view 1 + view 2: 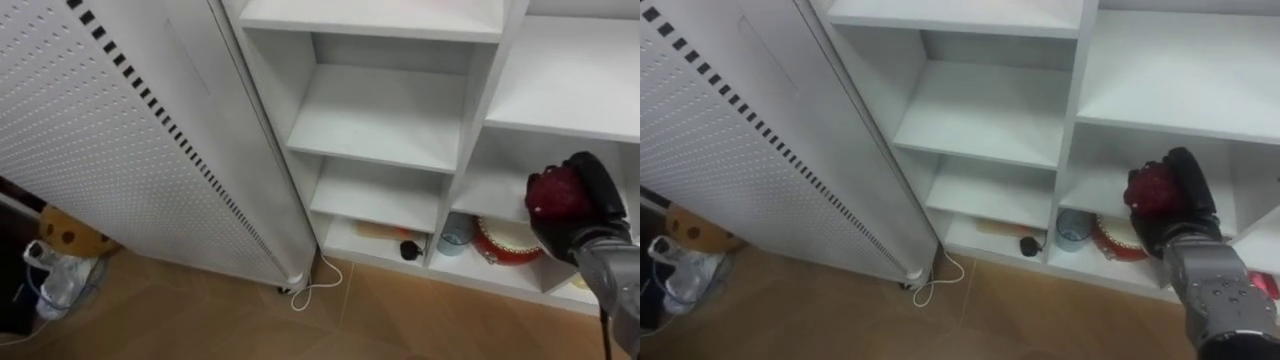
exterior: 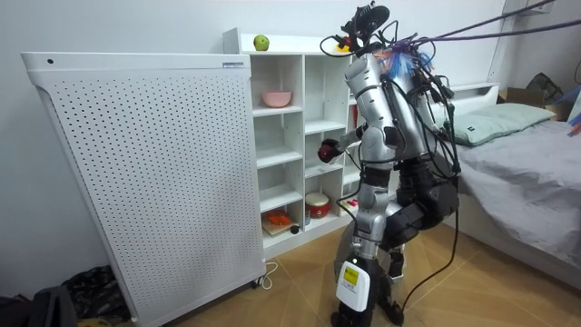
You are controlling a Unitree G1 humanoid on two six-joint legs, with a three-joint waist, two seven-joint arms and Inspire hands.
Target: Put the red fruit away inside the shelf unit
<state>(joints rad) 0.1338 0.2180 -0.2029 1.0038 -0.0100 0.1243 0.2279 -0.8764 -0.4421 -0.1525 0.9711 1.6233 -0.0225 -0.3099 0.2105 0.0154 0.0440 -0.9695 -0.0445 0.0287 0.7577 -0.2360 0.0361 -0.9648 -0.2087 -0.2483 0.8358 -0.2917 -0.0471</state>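
The right arm comes in from the lower right, forearm angled upward. Its right hand (image 1: 592, 215) is raised, with dark fingers curled round a red fruit (image 1: 555, 192). The room view shows the robot standing upright, elbow bent.

We see a silver-grey shell over the torso, arms and thighs, with black at the joints and waist, and a dark head with a small black camera rig on top. A tangle of black, blue and purple cables sits on the upper back, dark straps run from the shoulders up and away, and a white box with a yellow mark is fixed low on one leg. The right hand (image 1: 605, 195) has black fingers on a rounded grey metal forearm dotted with small dark screws
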